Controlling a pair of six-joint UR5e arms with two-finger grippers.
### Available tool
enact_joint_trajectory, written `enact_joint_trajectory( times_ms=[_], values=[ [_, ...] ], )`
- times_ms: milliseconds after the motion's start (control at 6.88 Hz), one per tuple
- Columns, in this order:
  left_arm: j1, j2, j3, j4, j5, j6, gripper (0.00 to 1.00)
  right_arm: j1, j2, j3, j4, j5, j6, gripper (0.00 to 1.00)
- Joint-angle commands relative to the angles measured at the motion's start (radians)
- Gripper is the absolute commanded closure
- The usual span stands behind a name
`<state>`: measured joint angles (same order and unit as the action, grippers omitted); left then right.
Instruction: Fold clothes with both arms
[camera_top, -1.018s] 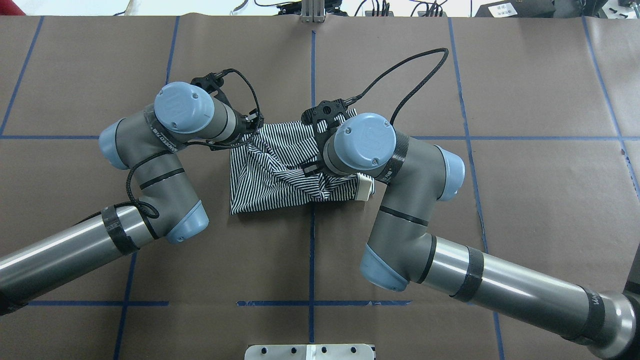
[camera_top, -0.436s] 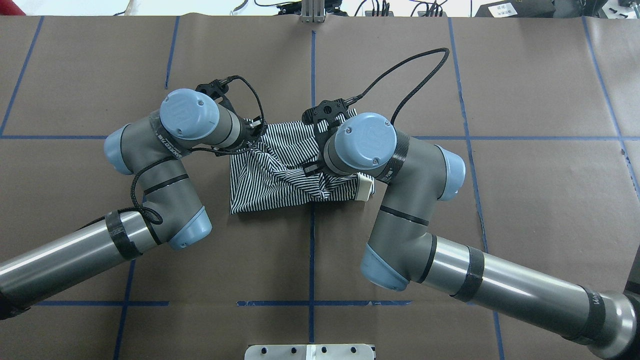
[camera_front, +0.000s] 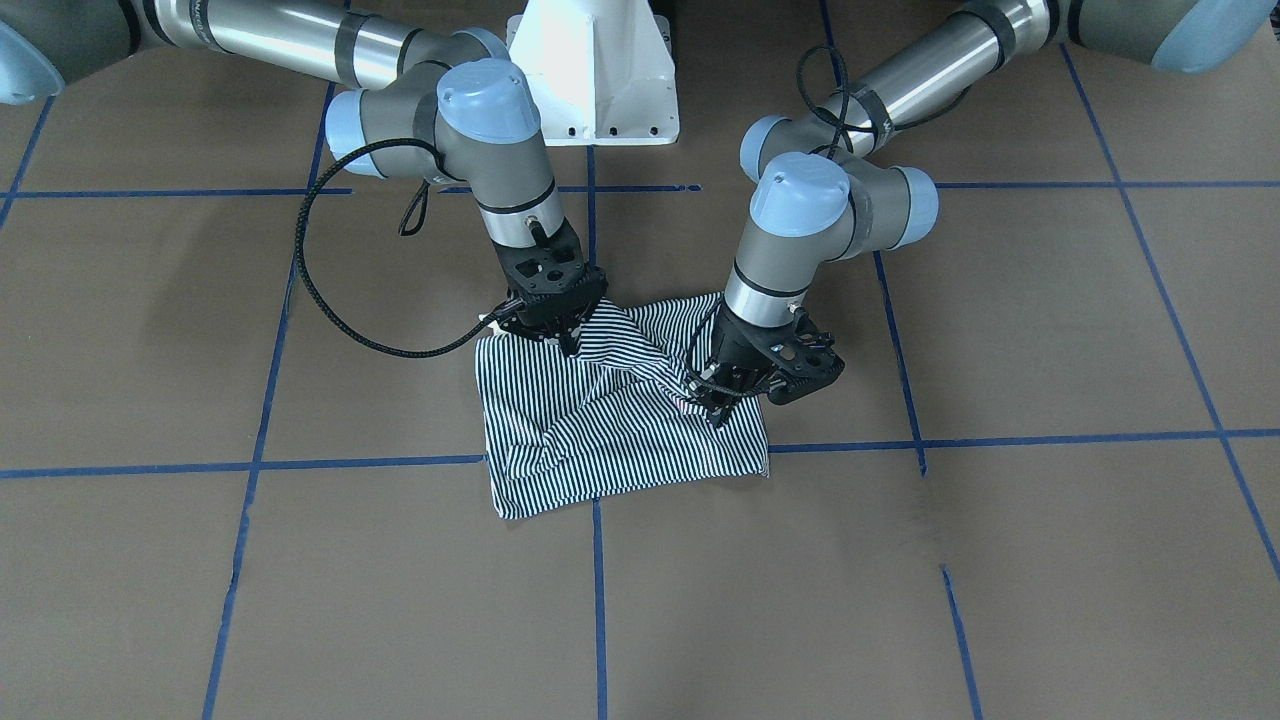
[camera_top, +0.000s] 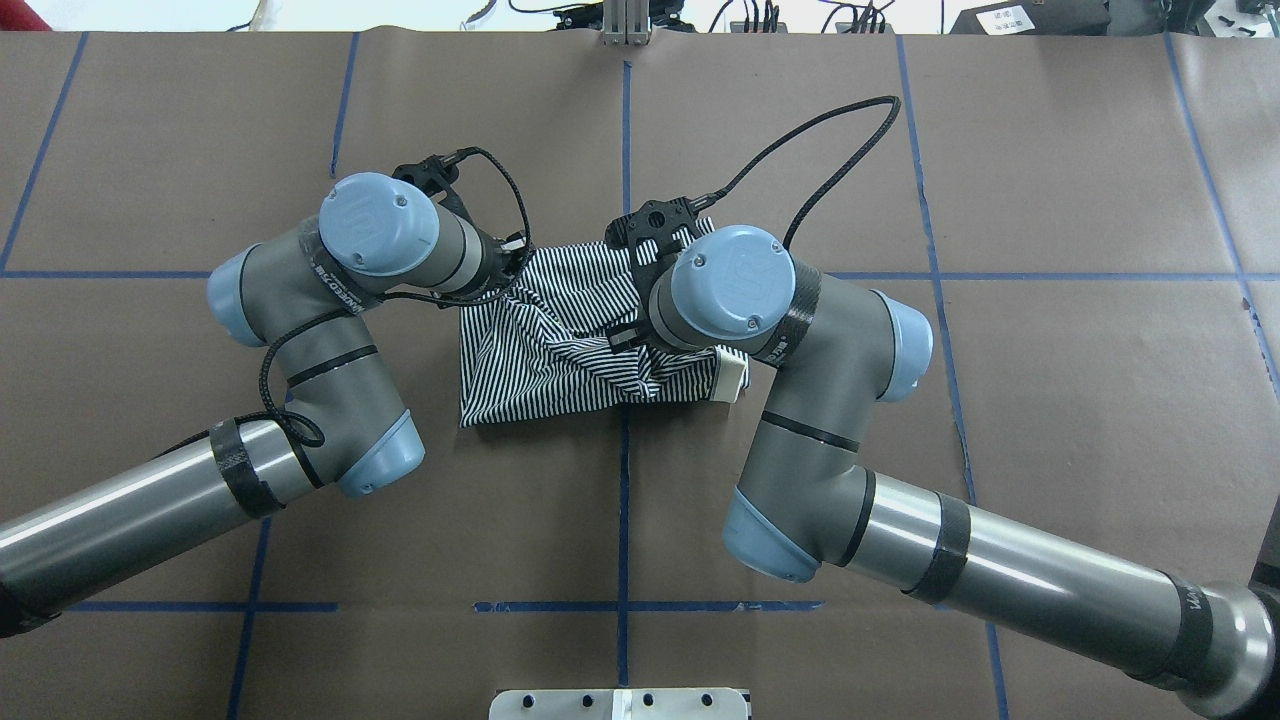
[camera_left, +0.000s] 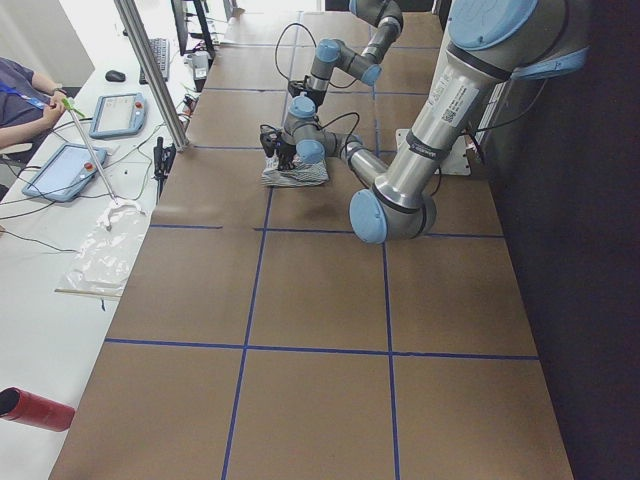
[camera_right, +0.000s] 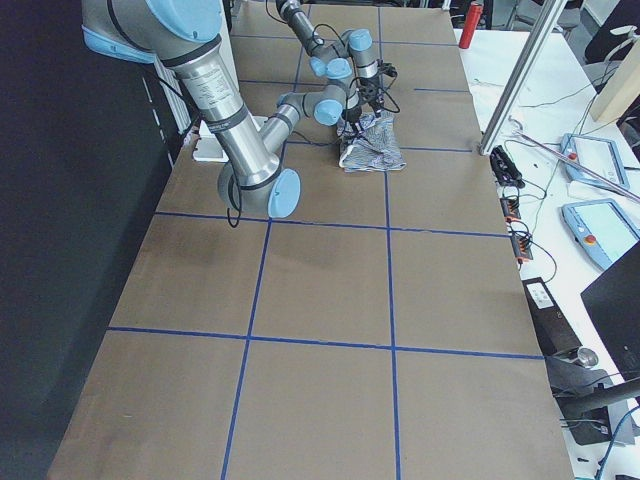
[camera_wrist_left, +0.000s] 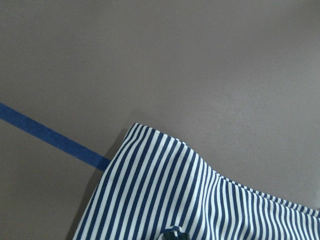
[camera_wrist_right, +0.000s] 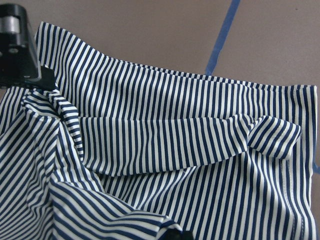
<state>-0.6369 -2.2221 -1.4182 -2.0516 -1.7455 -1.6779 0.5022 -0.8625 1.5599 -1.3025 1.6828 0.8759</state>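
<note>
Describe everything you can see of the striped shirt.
The striped shirt is thin navy-and-white cloth, folded into a rough rectangle on the brown table, rumpled, with raised creases running between the left claw and right claw, which both appear to pinch it. A cream collar pokes out at one edge.

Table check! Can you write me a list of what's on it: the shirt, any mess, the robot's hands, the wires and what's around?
Surface: brown table with blue tape lines.
Job's things: striped shirt lies bunched and partly folded at the middle.
Clutter: nothing seen.
Grippers: left gripper and right gripper each pinch the shirt, a ridge of cloth raised between them.
Cables: a black cable loops off the right wrist, another off the left.
Surroundings: white base; a side bench with tablets and a seated person.
</note>
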Motion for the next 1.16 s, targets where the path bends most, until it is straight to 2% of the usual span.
enact_joint_trajectory(
  times_ms=[0, 291, 436, 582, 727, 873, 1018],
  values=[
    [-0.041, 0.001, -0.002, 0.023, 0.0, 0.003, 1.0, 0.012, -0.004, -0.001, -0.001, 0.0, -0.003, 1.0],
    [-0.069, 0.001, 0.002, 0.025, 0.001, 0.004, 1.0, 0.033, 0.0, -0.006, -0.001, 0.0, -0.003, 1.0],
    [-0.069, -0.001, 0.002, 0.024, 0.001, 0.004, 1.0, 0.045, 0.011, -0.044, 0.04, -0.002, -0.002, 1.0],
    [-0.069, -0.001, 0.004, 0.024, 0.003, 0.003, 1.0, 0.048, 0.028, -0.137, 0.151, -0.005, 0.002, 1.0],
    [-0.069, -0.004, 0.005, 0.024, 0.006, -0.002, 0.99, 0.048, 0.049, -0.2, 0.192, -0.006, 0.002, 1.0],
    [-0.066, -0.004, 0.011, 0.022, 0.009, 0.003, 0.01, 0.048, 0.049, -0.202, 0.192, -0.006, 0.002, 0.08],
    [-0.066, -0.007, 0.013, 0.022, 0.008, 0.004, 0.0, 0.048, 0.049, -0.202, 0.19, -0.008, 0.0, 0.0]
  ],
)
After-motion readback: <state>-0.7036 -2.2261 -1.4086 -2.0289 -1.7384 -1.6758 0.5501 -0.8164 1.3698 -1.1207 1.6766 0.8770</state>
